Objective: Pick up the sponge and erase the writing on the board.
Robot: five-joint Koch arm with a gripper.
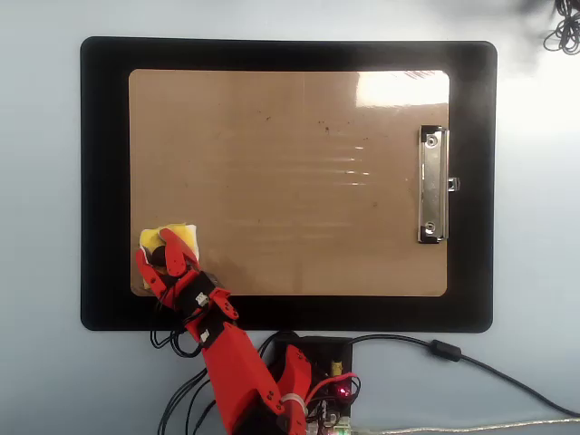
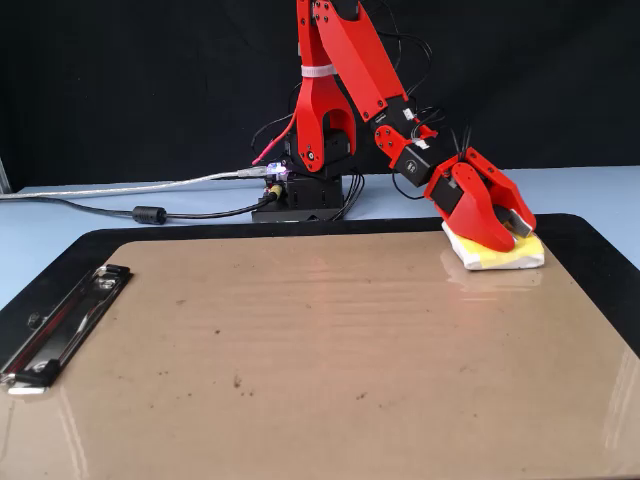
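Note:
The tan board (image 1: 290, 181) lies on a black mat, its silver clip (image 1: 433, 184) at the right in the overhead view and at the left in the fixed view (image 2: 60, 325). No writing shows on the board (image 2: 320, 350), only small dark specks. The yellow sponge (image 1: 181, 237) rests on the board's lower left corner in the overhead view, at the far right in the fixed view (image 2: 500, 256). My red gripper (image 1: 166, 245) is bent down onto the sponge, jaws closed on its top (image 2: 510, 238). The sponge's black dot shows between the jaws.
The black mat (image 1: 104, 181) frames the board. The arm's base and circuit board (image 1: 317, 372) stand just past the mat's near edge, with cables (image 1: 453, 353) trailing right. A dark wire coil (image 1: 564, 32) lies at the top right corner.

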